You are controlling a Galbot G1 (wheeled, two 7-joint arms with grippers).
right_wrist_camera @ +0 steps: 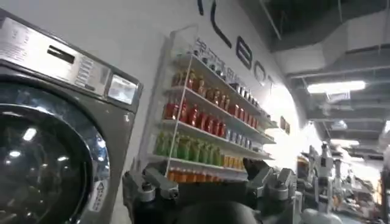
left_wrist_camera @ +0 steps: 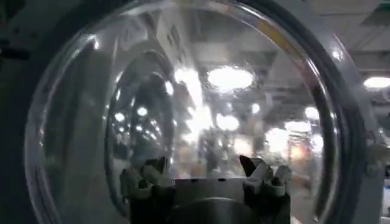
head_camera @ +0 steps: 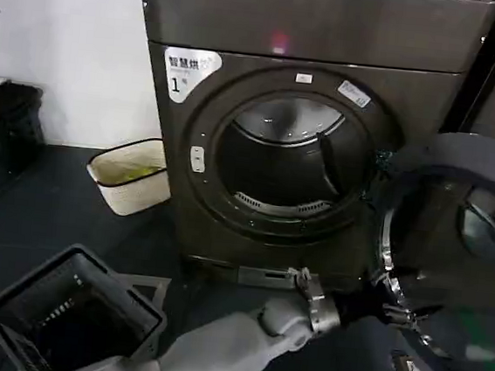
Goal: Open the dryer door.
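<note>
Left pincer [left_wrist_camera: 206, 176] fingers apart, facing dryer door [head_camera: 451, 258] swung open rightward.

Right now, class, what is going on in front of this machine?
A two-armed robot is working at a dryer. The dryer door already stands swung open to the right, so the drum is exposed. The left arm reaches across low in front of the machine to the door's edge, and its left gripper, fingers open, faces the door glass up close. The right gripper is open, off to the side and holding nothing.
</note>
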